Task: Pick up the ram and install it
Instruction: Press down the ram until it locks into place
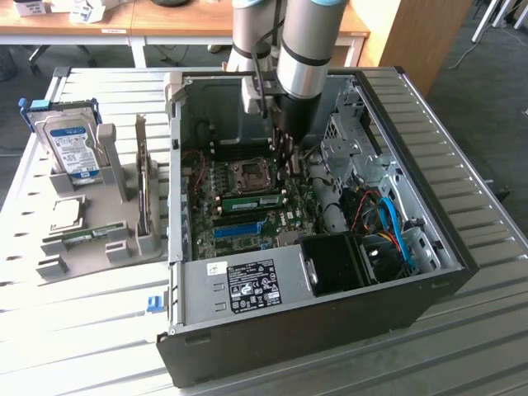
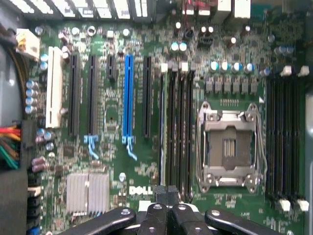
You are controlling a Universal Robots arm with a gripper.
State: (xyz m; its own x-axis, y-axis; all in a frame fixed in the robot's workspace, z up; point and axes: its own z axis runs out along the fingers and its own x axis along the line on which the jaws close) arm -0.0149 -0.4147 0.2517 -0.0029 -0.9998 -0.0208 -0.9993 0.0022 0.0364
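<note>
- Slatted grey metal table (image 1: 462, 148) carrying all items; wooden desks stand behind it.
- Grey plastic parts rack (image 1: 115, 223), at the exterior view's left, holding an upright boxy silver hard drive with a blue-white label (image 1: 73, 148). A slim green strip (image 1: 87, 235) lies flat lower in the rack.
- Open black-and-grey computer case (image 1: 330, 330), lying on its side at centre with the green motherboard exposed.
- Long bright-blue plastic slot strip (image 1: 239, 228) (image 2: 128, 98), on the motherboard.
- Thin, long green circuit-board ram stick (image 1: 252, 202), bearing a row of small dark chips. It sits on edge among the dark memory slots, between the blue strip and the square silver processor socket (image 1: 250, 173) (image 2: 229, 147). It lies just below and toward the exterior view's left of the gripper, and whether they touch cannot be told.
- Black two-finger gripper (image 1: 286, 161) (image 2: 167, 193), on a grey arm reaching down into the case. Its fingertips are pressed together over the memory slots, with nothing visible between them.
- Bundle of blue cables (image 1: 394, 223), at the case's right side.
</note>
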